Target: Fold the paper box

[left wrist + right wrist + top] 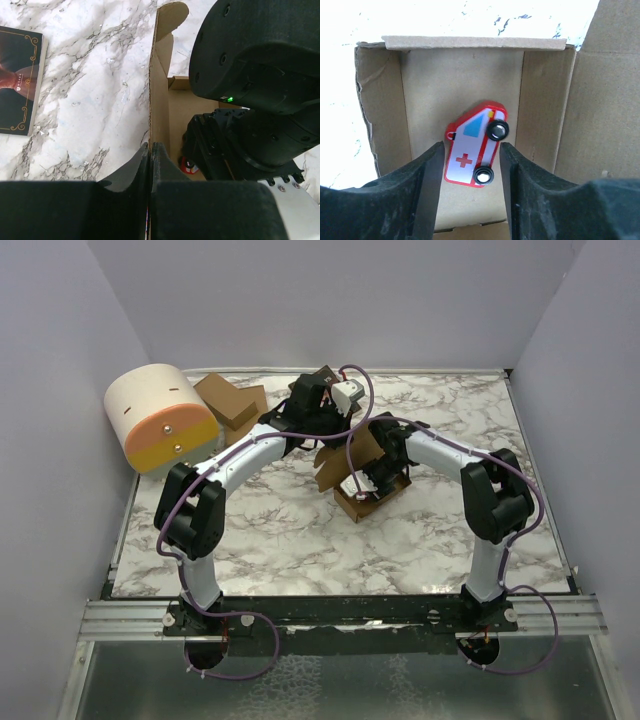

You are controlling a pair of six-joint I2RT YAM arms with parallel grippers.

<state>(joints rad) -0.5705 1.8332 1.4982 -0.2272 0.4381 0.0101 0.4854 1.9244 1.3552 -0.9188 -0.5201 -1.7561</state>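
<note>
The paper box point(372, 495) stands open-topped mid-table, its brown flaps up. My left gripper point(332, 443) is shut on the box's upright side wall point(160, 90), pinching the thin cardboard edge between its fingertips point(150, 147). My right gripper point(377, 480) reaches down into the box. In the right wrist view its jaws point(471, 146) stand open, one finger point(427, 175) on each side of a red-and-white toy ambulance point(472, 145) that lies on the box floor point(430, 90). Neither finger touches the toy. A bit of the toy point(189, 164) shows past the right arm point(260, 75).
A cream and orange rounded container point(160, 418) sits at the back left, next to a stack of flat brown cardboard pieces point(232, 405). A dark-covered book point(17, 85) lies on the marble to the left of the box. Grey walls enclose the table.
</note>
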